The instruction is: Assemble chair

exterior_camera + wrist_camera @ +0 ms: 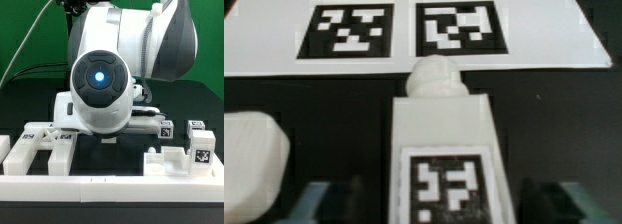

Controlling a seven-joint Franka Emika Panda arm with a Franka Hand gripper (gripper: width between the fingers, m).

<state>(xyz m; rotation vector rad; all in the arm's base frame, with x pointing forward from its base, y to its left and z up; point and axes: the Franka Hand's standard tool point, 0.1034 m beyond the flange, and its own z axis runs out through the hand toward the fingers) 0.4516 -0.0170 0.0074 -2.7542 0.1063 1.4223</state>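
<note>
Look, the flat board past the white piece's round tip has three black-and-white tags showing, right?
No. The wrist view shows two tags on the marker board, not three. The rest holds: the board lies past the chair piece's round tip.

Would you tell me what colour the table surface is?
Black table; the wrist view shows it best.

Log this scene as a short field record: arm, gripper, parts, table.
arm: glossy white robot arm, low over the black table
gripper: gripper open, dark fingers either side of the bar, gaps visible
between fingers: chunky matte white plastic bar, rounded peg end, square tag on top
exterior view's left: white slotted frame
exterior view's right: small white tagged cubes
exterior view's foreground: long plain white border bar
</note>
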